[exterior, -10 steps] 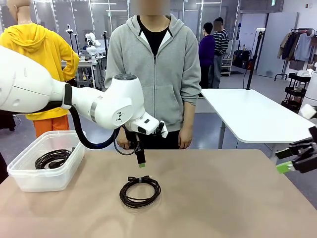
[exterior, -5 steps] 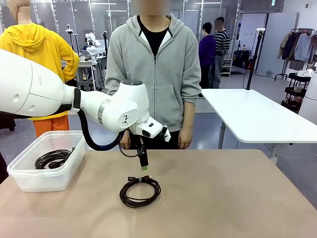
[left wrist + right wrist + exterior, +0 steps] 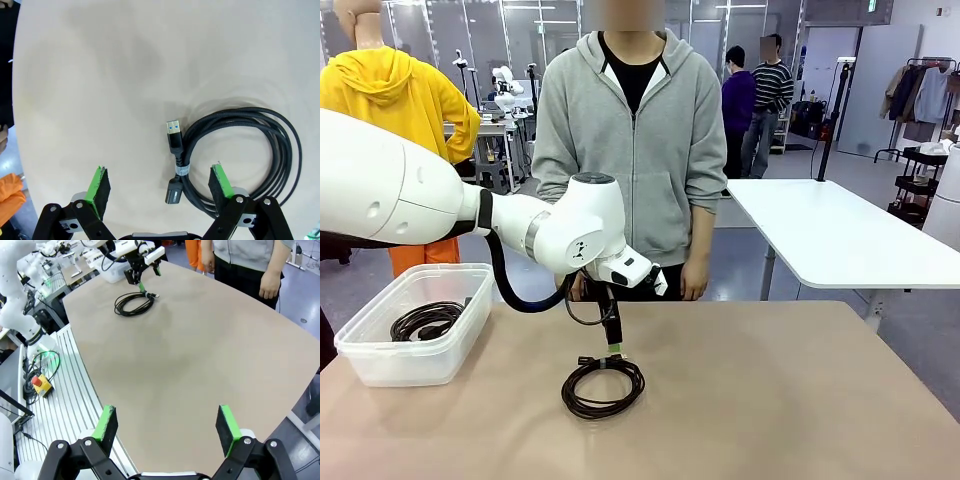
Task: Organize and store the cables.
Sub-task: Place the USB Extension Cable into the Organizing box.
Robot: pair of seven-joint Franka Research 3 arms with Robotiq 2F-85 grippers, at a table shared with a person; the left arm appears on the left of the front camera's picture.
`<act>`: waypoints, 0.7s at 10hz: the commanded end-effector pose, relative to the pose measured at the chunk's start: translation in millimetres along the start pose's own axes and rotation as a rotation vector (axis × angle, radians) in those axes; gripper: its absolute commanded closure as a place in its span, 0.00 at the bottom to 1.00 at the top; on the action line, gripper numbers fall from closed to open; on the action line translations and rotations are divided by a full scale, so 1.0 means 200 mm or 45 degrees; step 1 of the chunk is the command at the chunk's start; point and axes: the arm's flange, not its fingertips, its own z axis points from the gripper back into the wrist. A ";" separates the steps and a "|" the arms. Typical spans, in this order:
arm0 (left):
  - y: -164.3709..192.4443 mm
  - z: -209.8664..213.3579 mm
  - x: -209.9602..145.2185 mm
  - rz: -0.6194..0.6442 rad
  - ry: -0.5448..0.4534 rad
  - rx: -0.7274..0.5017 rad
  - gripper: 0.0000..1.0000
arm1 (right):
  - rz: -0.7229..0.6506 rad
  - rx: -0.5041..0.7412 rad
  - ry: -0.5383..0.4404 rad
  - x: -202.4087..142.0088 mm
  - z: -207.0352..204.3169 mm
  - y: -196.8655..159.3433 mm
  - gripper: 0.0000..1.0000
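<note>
Tabletop [image 3: 800, 400] is tan; a person [image 3: 632, 150] stands beyond. My left gripper [image 3: 160, 192] hangs wide open, empty, over the coiled cable [image 3: 245, 155]; another cable [image 3: 425, 321] lies in the bin [image 3: 380, 365]. My right gripper [image 3: 167, 427] gapes empty.

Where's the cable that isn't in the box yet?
In the front view the loose cable lies coiled mid-table, right of the box, just under the open left claw.
</note>
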 end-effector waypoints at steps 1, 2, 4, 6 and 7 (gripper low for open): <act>0.01 -0.01 0.02 0.038 0.043 -0.007 0.00 | 0.004 -0.003 0.016 -0.01 0.02 0.01 0.00; 0.01 -0.03 0.02 0.045 0.063 -0.015 0.00 | 0.004 -0.003 0.016 -0.01 0.02 0.01 0.00; 0.02 -0.07 0.02 0.051 0.087 -0.024 0.00 | 0.004 -0.003 0.016 -0.01 0.02 0.01 0.00; 0.02 -0.08 0.00 0.019 0.104 -0.028 0.00 | 0.004 -0.003 0.016 -0.01 0.02 0.01 0.00; 0.01 -0.10 -0.01 -0.022 0.097 -0.029 0.00 | 0.004 -0.003 0.016 -0.01 0.02 0.01 0.00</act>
